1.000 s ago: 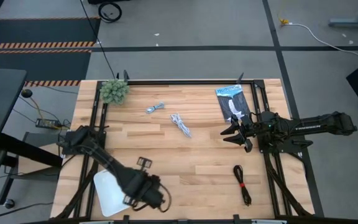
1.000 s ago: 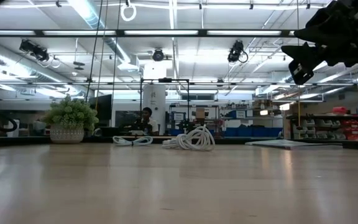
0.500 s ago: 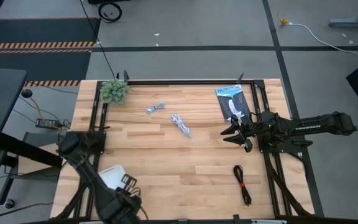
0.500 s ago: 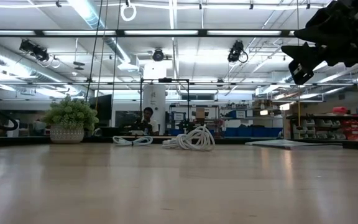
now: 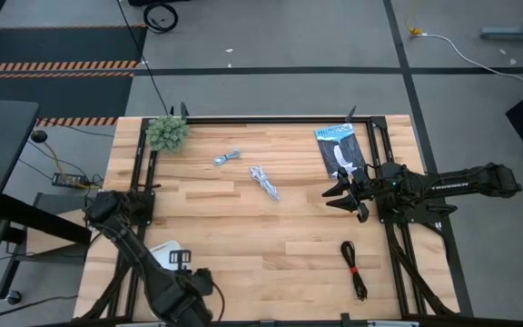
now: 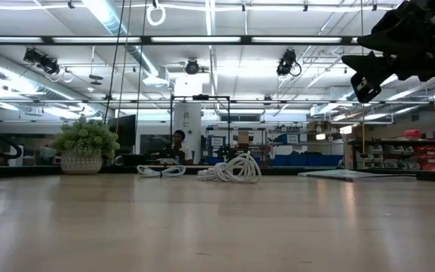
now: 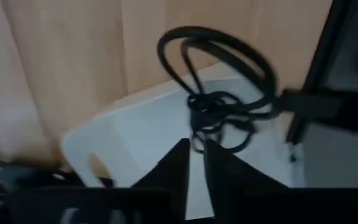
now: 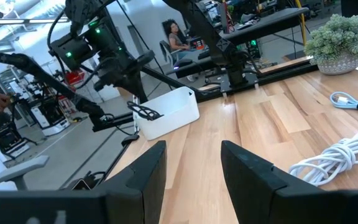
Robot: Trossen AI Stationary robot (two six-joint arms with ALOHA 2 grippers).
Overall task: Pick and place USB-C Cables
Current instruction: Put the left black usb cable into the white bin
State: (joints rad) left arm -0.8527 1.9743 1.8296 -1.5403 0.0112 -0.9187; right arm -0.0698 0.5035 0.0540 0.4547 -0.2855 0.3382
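Observation:
A plain black coiled cable shows just past my left gripper, over the white tray at the table's near left corner; that gripper is shut on it. My right gripper hovers open above the table's right side, touching nothing, and shows high up in the low view. On the wood lie the pale blue-grey cable, the white cable and the black cable with a red tie. My left gripper pinches the black cable at the knotted lower part of its coil, between the two fingertips, coming from above and pointing down. The cable's loop stands out beyond the tips, over the tray's rim. Whether the coil touches the tray I cannot tell.
A flat black-and-blue retail packet lies by the far right, just beyond my right gripper. A fuzzy green plant ball sits at the far left corner. Dark frame rails run along both sides. A person sits in the room beyond the table.
My left arm has swung toward the table's left and near edge, carrying its gripper from the bare wood right of the tray to a spot over the white tray. The right arm has kept still.

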